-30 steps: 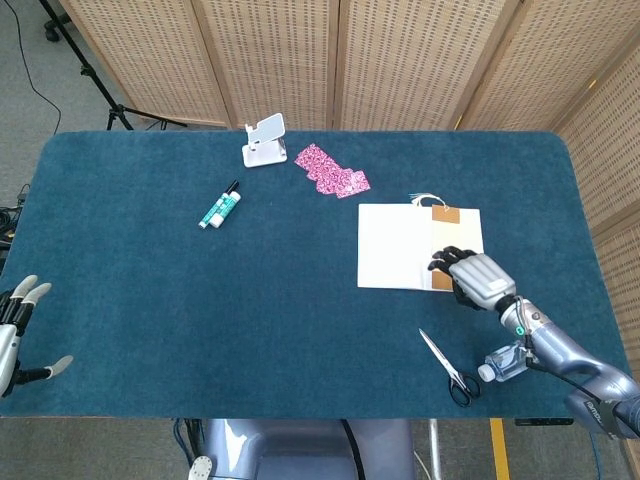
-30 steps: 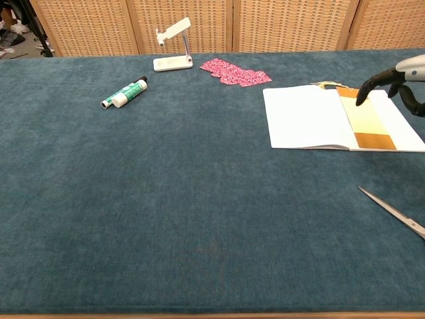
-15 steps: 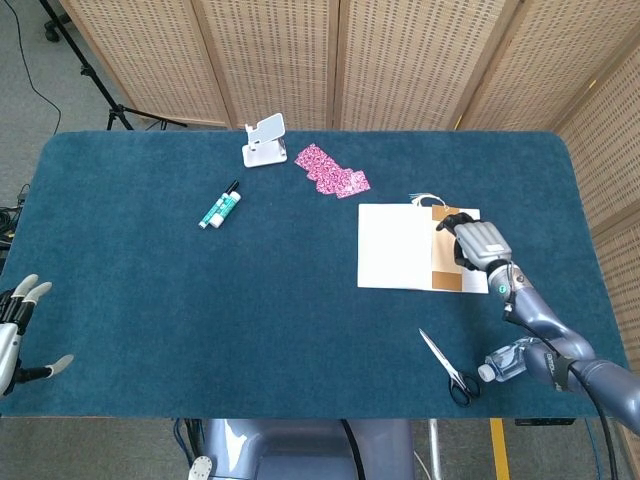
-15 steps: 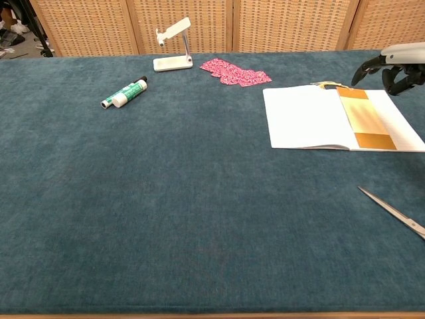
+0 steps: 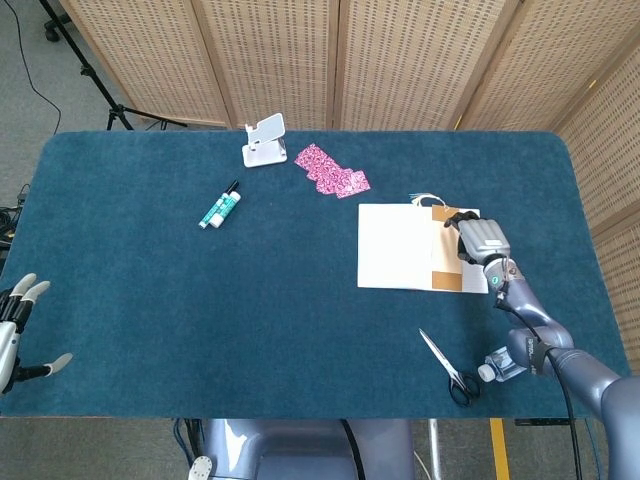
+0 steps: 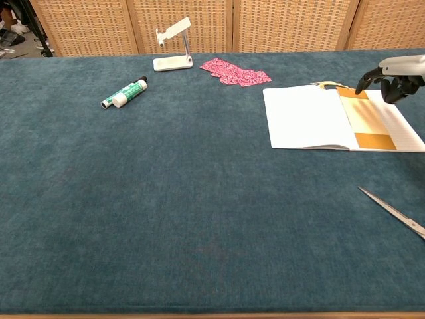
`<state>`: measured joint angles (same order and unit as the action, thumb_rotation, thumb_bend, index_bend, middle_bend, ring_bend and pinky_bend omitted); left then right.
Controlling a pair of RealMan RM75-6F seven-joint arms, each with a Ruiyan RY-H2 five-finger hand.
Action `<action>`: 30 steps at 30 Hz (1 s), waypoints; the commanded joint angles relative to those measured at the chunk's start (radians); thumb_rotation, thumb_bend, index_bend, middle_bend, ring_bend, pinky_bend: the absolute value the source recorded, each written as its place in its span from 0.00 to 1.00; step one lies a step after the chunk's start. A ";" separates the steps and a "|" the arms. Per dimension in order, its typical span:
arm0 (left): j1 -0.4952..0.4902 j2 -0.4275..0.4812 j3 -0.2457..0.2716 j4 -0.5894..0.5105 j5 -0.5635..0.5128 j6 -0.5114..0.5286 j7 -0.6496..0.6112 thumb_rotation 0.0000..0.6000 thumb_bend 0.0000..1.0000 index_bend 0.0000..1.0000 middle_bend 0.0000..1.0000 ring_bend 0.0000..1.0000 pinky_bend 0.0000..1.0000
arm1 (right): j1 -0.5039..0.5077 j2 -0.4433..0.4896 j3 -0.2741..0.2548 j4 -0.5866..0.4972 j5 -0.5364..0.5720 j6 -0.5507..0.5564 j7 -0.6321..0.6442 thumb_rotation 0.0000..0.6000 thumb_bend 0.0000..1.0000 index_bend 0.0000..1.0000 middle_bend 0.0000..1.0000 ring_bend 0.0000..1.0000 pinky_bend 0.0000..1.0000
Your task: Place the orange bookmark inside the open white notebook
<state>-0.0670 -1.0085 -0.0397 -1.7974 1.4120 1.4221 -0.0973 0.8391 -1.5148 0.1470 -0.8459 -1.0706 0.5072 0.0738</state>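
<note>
The open white notebook (image 5: 395, 245) (image 6: 302, 116) lies at the right of the blue table. The orange bookmark (image 5: 443, 265) (image 6: 368, 119) lies flat along the notebook's right page, its pale tassel past the top edge. My right hand (image 5: 480, 240) (image 6: 396, 73) hovers over the upper right of that page, beside the bookmark's top end, its dark fingers hanging down and apart with nothing in them. My left hand (image 5: 15, 330) stays off the table's left front corner, its fingers spread and holding nothing.
Scissors (image 5: 450, 368) (image 6: 395, 211) and a small clear bottle (image 5: 505, 362) lie near the front edge, below the notebook. A green marker (image 5: 219, 206) (image 6: 124, 93), a white stand (image 5: 264, 140) (image 6: 174, 46) and pink patterned cloth (image 5: 332, 172) (image 6: 236, 72) sit towards the back.
My right hand has moved forward and down to the bookmark's top end. The bookmark stays flat on the page. The left hand has not moved.
</note>
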 commanded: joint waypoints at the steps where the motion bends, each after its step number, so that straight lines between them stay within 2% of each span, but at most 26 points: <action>1: -0.001 0.000 -0.001 0.000 -0.002 -0.001 0.001 1.00 0.00 0.00 0.00 0.00 0.00 | 0.002 -0.014 -0.001 0.016 -0.010 0.007 -0.015 1.00 1.00 0.22 0.19 0.11 0.23; 30: -0.003 0.002 -0.002 0.001 -0.005 -0.006 -0.007 1.00 0.00 0.00 0.00 0.00 0.00 | -0.001 -0.126 0.012 0.152 -0.011 0.033 -0.154 1.00 1.00 0.22 0.19 0.08 0.23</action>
<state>-0.0700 -1.0066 -0.0413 -1.7963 1.4073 1.4158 -0.1044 0.8382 -1.6364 0.1614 -0.6971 -1.0788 0.5404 -0.0737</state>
